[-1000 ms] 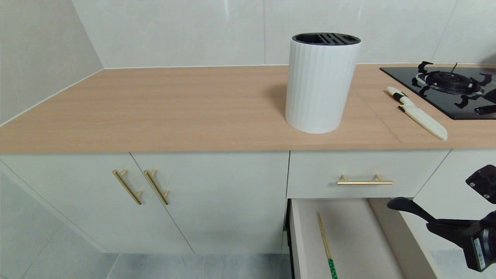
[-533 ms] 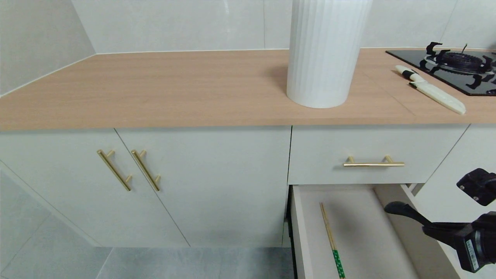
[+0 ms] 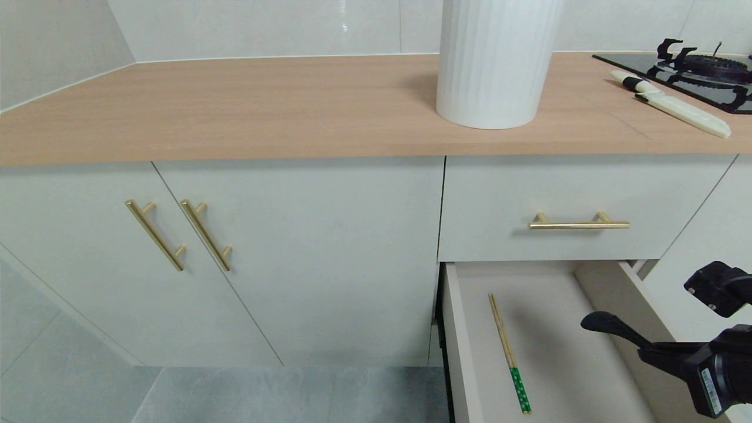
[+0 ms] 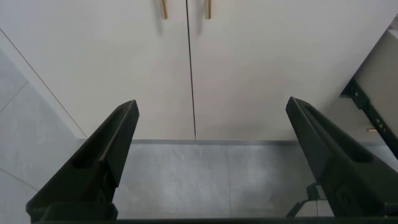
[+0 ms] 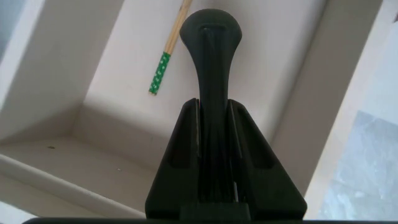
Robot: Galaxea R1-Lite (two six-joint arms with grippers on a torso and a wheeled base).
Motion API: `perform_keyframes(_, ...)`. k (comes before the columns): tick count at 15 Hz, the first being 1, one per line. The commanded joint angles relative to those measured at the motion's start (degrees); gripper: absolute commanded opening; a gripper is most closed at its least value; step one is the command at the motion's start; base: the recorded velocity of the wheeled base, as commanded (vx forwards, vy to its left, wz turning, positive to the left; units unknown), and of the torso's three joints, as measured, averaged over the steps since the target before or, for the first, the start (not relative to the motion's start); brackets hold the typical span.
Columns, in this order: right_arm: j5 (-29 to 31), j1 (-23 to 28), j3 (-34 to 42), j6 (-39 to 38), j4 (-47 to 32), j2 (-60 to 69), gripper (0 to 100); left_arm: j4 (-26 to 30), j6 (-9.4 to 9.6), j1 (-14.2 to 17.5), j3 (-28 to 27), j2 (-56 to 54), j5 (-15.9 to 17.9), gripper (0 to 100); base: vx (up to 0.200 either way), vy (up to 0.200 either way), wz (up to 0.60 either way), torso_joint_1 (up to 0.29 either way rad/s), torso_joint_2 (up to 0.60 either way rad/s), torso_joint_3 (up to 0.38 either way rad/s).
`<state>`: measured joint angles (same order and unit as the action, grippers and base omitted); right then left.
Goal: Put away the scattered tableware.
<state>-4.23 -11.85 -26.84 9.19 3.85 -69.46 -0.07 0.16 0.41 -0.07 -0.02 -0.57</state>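
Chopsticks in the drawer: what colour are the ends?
The chopsticks end in green with pale dots; right wrist view shows it best.

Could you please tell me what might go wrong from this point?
The right gripper hangs shut over the open drawer, so rising toward the counter it might clip the closed drawer above. The knife lies near the counter's front edge; a clumsy grasp could push it off.

Pale tiled wall at twelve o'clock behind a wood counter; white cabinet doors with brass handles below; grey floor at six.
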Motion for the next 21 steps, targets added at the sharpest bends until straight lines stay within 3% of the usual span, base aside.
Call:
perform_keyframes(1, 0.0, 0.0, 0.0, 0.0, 0.0, -0.4, 0, 0.0, 0.02, 0.0, 0.0, 0.0, 0.0, 100, 0.0, 0.0, 0.0, 0.0, 0.0, 0.0)
perform_keyframes(7, 0.3, 0.0, -0.4, -0.6, 2.0, -10.3, 0, 0.0, 0.02, 0.0, 0.0, 0.0, 0.0, 100, 0.0, 0.0, 0.0, 0.0, 0.0, 0.0)
perform_keyframes(12, 3.0, -1.9, -0.2, -13.2, 16.5, -26.9, 0, 0.0, 0.02, 0.0, 0.0, 0.0, 0.0, 100, 0.0, 0.0, 0.0, 0.0, 0.0, 0.0)
perform_keyframes(18, 8.0, -2.2, 3.2, -17.9, 39.0, -45.7, 0, 0.0, 0.02, 0.0, 0.0, 0.0, 0.0, 100, 0.0, 0.0, 0.0, 0.0, 0.0, 0.0)
perform_keyframes(21, 11.0, -3.6, 4.3, -17.9, 44.9, -50.2, 0, 0.0, -0.07, 0.0, 0.0, 0.0, 0.0, 100, 0.0, 0.0, 0.0, 0.0, 0.0, 0.0)
